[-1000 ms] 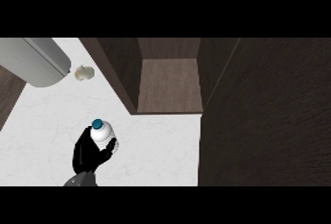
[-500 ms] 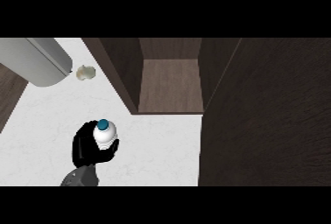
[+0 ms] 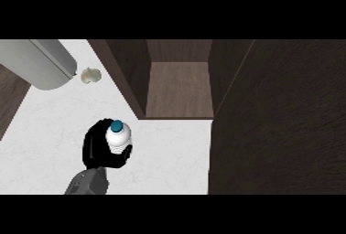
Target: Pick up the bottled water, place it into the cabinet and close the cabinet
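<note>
Beside the cabinet of dark matt wood grain, my counter looks like pale, smooth, faintly veined stone.

**Bottle in hand, cabinet wide open**

So the bottled water is a white bottle with a teal-blue cap, seen almost straight from above, cap up and pretty much upright. It's over the pale counter, wrapped in a black hand so only the cap and the ribbed shoulder show. The cabinet is dark brown wood, up and to the right of the bottle, its inside shelf bare and lighter brown. Its door stands open along the right side.
</note>
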### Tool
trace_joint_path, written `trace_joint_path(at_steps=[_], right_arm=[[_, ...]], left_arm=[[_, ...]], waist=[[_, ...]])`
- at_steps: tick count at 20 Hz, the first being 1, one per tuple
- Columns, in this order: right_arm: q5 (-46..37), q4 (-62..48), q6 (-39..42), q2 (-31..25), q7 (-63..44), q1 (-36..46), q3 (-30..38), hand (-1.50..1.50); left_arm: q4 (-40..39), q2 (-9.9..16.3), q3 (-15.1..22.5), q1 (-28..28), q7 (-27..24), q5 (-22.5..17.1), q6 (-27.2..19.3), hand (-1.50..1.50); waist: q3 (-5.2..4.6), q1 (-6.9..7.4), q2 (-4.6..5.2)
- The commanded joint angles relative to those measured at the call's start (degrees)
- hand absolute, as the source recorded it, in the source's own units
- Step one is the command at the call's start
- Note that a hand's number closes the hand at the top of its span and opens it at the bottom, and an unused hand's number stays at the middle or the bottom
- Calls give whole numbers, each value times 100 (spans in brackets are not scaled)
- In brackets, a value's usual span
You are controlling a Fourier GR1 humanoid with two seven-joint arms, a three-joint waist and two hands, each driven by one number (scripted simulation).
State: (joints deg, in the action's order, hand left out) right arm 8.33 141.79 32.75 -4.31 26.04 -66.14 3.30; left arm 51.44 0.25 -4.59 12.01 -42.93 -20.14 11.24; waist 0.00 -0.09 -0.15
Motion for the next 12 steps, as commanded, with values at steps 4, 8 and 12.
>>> trace_joint_path(at_steps=[4, 8, 12], right_arm=[[502, 622, 58, 20, -286, -106, 140, -150], [493, 685, 14, 44, -401, -33, 142, -150], [224, 353, -150, 218, -462, 429, -111, -150]], left_arm=[[1664, -24, 805, -262, 1009, -186, -501, 150], [2384, -25, 1700, -293, 1247, -349, -1263, 150], [3296, -25, 2536, -349, 1798, -214, -1970, 150]], waist=[[3, 10, -15], [-1, -27, -5], [1, 3, -2]])
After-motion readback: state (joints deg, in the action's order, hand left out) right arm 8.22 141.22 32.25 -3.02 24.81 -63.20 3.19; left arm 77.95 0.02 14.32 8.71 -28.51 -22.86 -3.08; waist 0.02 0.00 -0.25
